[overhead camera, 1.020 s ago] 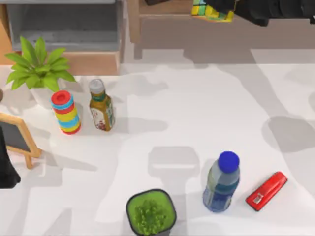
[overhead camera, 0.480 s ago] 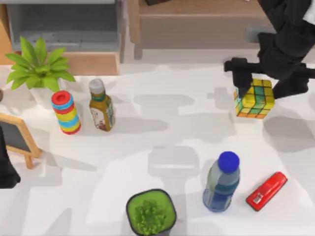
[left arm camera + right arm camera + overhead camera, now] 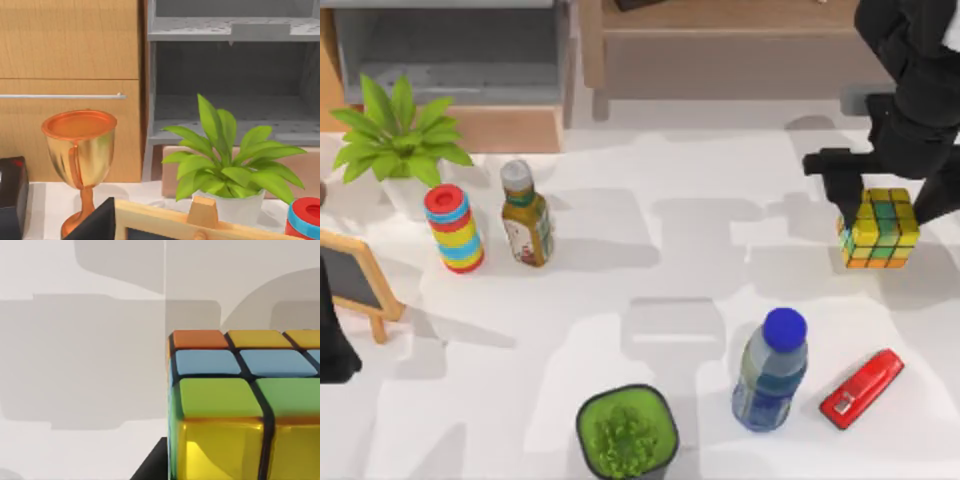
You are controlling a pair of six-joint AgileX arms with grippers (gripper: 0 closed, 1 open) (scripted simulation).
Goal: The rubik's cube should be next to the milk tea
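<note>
The rubik's cube (image 3: 880, 228), with yellow, green and orange tiles, hangs at the table's right side, and my right gripper (image 3: 892, 196) is shut on it from above. Dark fingers (image 3: 840, 190) flank its sides. In the right wrist view the cube (image 3: 240, 405) sits close up over the white tabletop. The milk tea (image 3: 770, 370), with a blue cap and blue label, stands upright nearer the front edge, left of the cube and apart from it. My left arm (image 3: 330, 340) is parked at the left edge.
A red stapler (image 3: 861, 388) lies right of the milk tea. A black pot of greenery (image 3: 626, 432) stands at the front centre. An olive-brown bottle (image 3: 526, 215), ring stack (image 3: 454, 228), leafy plant (image 3: 398, 140) and small blackboard (image 3: 355, 280) occupy the left. Shelving runs along the back.
My right gripper brought the cube from the back shelf out over the table, then further right and toward the front. Nothing else moved.
</note>
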